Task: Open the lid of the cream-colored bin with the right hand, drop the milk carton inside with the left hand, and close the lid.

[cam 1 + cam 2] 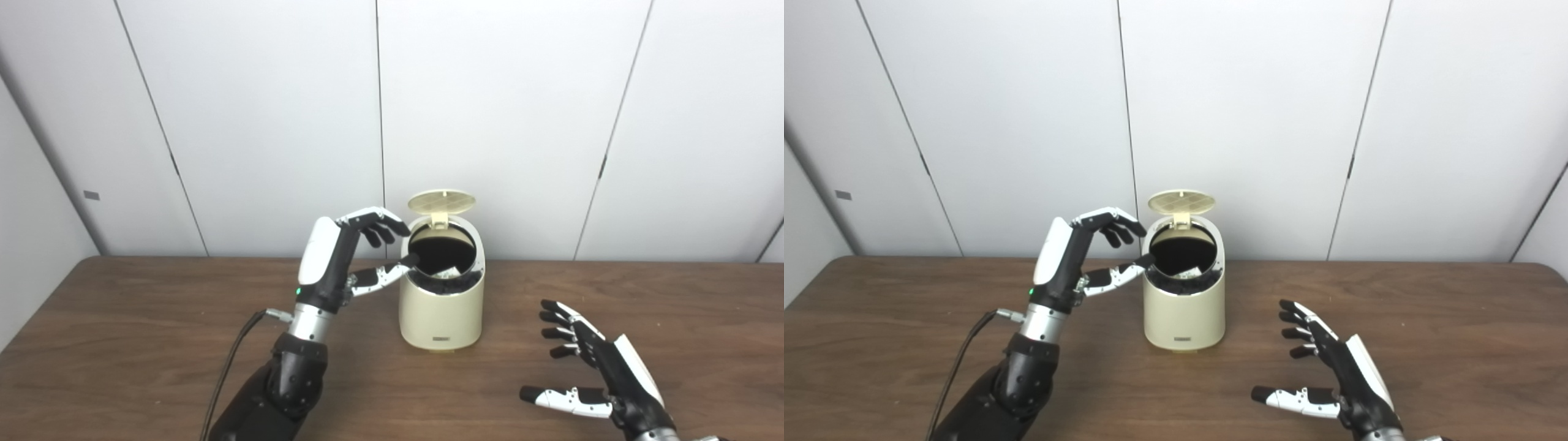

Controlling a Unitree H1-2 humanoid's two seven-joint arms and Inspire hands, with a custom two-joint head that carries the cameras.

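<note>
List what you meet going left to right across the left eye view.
Black cable → left robot hand → cream-colored bin, lid up, milk carton showing inside → right robot hand, open above the table.

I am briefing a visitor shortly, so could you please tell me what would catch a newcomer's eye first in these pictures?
First, the cream-colored bin at the middle of the wooden table, its lid flipped upright at the back and a pale item, probably the milk carton, showing inside. Next, the left hand, partly closed and raised beside the bin's mouth. The right hand is open, low over the table nearer the camera.
</note>
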